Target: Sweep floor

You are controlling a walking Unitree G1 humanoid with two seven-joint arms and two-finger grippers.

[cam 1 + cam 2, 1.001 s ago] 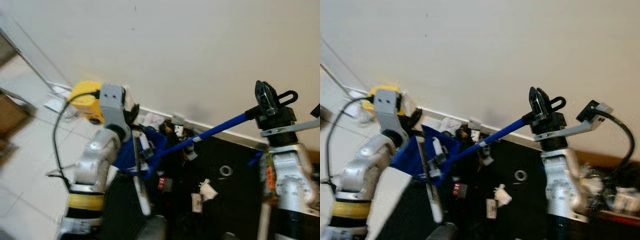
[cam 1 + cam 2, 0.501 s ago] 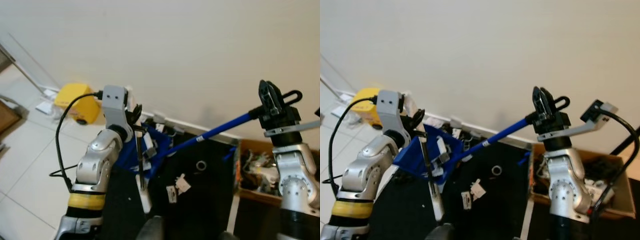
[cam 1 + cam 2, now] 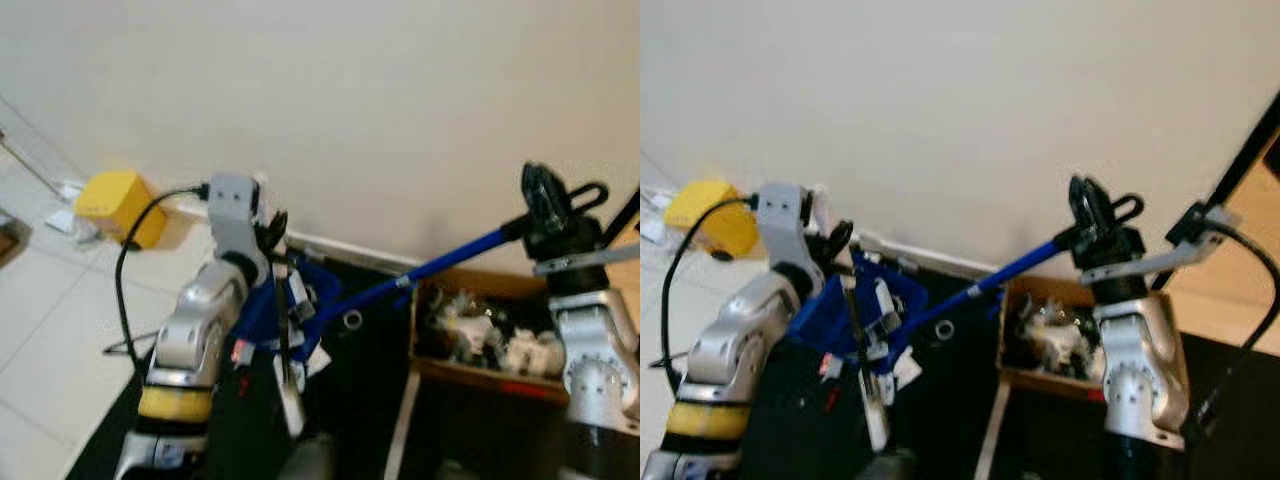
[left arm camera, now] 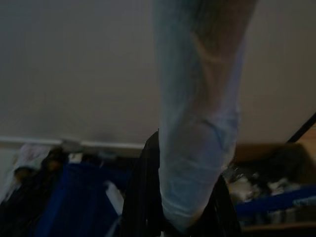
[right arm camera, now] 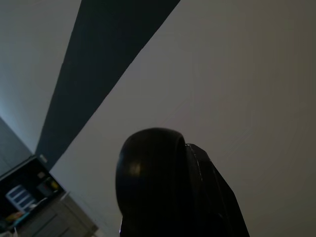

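Two tools are in our grippers near the pale wall (image 3: 400,110). Our left gripper (image 3: 272,232), raised in front of the white baseboard (image 3: 340,250), is clamped on the thin upright handle of the broom; the blue plastic dustpan's tray hangs tilted below it with white scraps in it. Our right gripper (image 3: 545,205) is closed around the top of the long blue dustpan handle (image 3: 440,265), just under its black hanging loop; the handle slants down to our left until it meets the tray. Everything stands over a black floor mat (image 3: 350,420). A small metal ring (image 3: 352,319) lies on the mat just beside the dustpan. Under the right arm sits an open cardboard box (image 3: 480,335) of jumbled small objects. A yellow cube-shaped box (image 3: 108,200) rests on the light floor tiles (image 3: 50,330), well apart to our left.
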